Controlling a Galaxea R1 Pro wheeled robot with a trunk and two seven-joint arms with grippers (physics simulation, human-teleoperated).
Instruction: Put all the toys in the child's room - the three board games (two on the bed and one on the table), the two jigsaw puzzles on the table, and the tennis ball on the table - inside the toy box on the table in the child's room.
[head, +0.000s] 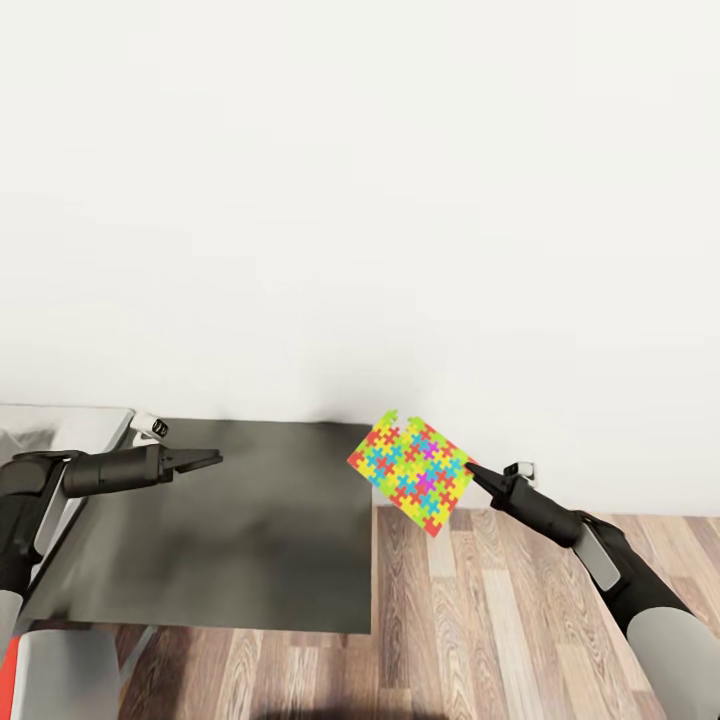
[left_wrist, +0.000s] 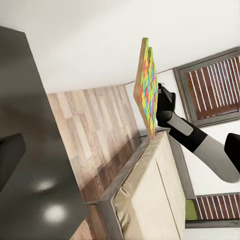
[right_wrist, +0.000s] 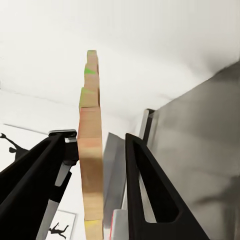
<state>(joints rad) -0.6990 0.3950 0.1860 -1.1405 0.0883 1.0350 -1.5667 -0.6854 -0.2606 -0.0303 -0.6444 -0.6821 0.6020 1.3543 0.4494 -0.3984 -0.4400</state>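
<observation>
A jigsaw puzzle (head: 412, 470), a flat board covered in bright multicoloured pieces, hangs in the air just past the right end of the dark table (head: 250, 530). My right gripper (head: 472, 470) is shut on its lower right edge. In the right wrist view the puzzle (right_wrist: 91, 150) stands edge-on between the two black fingers (right_wrist: 150, 190). The left wrist view has the puzzle (left_wrist: 147, 85) edge-on with the right arm (left_wrist: 190, 135) behind it. My left gripper (head: 212, 459) hovers open over the table's left part, holding nothing. The toy box, board games and tennis ball are out of view.
A white wall stands close behind the table. Wooden floor (head: 520, 620) lies to the right and in front. A light grey surface (head: 70, 420) adjoins the table's left end. In the left wrist view a bed (left_wrist: 150, 200) and shuttered windows (left_wrist: 212, 87) appear.
</observation>
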